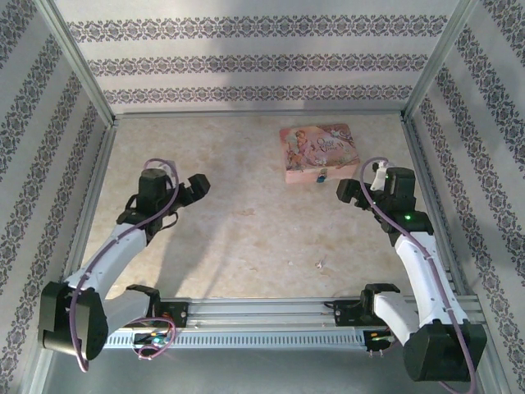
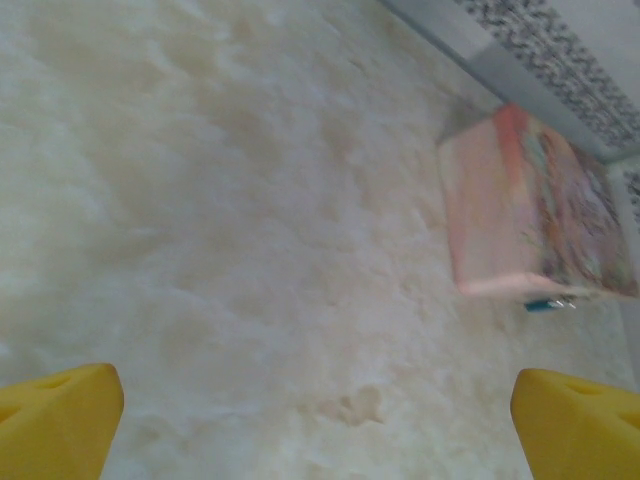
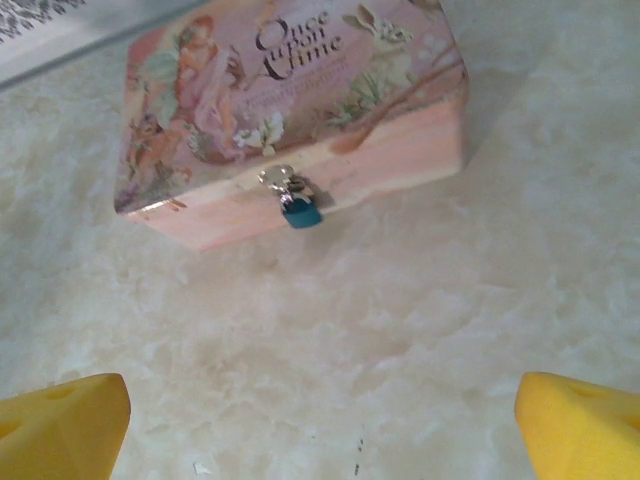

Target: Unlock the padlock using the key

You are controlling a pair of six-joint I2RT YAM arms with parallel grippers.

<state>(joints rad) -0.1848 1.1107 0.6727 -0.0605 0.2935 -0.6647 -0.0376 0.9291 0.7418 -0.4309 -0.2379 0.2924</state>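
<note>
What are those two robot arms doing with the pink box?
Nothing is being held yet. The left end effector and the right end effector hover open above the table. A small blue padlock hangs on the front clasp of the pink box. A tiny silvery key lies on the table nearer the arms, untouched.

Padlock [image 3: 300, 214] shackle [image 3: 283, 184] shiny metal; tabletop [image 3: 420, 330] matt, marble-look
</note>
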